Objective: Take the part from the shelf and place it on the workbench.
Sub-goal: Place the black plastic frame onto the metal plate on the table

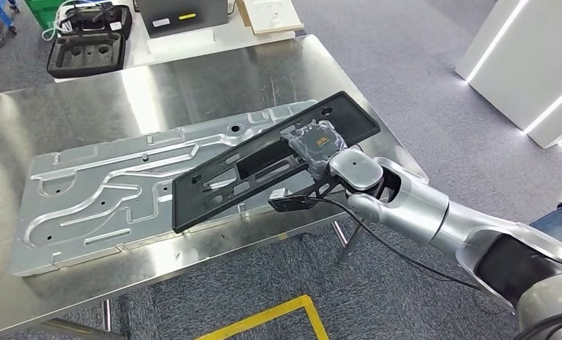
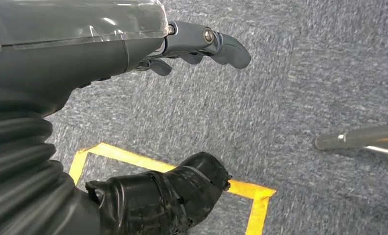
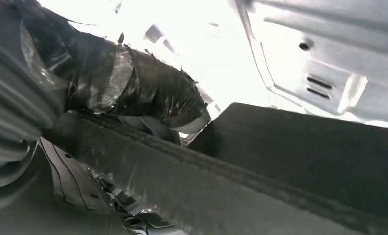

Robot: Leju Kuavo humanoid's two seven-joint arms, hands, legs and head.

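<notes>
The part is a long flat black panel point(image 1: 263, 166) with cut-out slots. It is held slantwise over the steel workbench point(image 1: 157, 92), in the air above a large pressed aluminium plate point(image 1: 108, 191). My right hand point(image 1: 319, 142) grips the panel near its far right end, thumb over the top face. Seen from the right wrist, the taped thumb point(image 3: 148, 88) presses onto the dark panel point(image 3: 280, 161), with the bright plate point(image 3: 329, 58) beyond. My left hand point(image 2: 192, 46) hangs over the carpet, fingers apart and holding nothing.
Black foam cases point(image 1: 86, 42) and a grey box point(image 1: 182, 14) stand behind the workbench. White cabinets point(image 1: 526, 64) are at the right. Yellow floor tape point(image 1: 278, 319) marks the carpet in front. A steel table leg point(image 2: 358, 139) crosses the left wrist view.
</notes>
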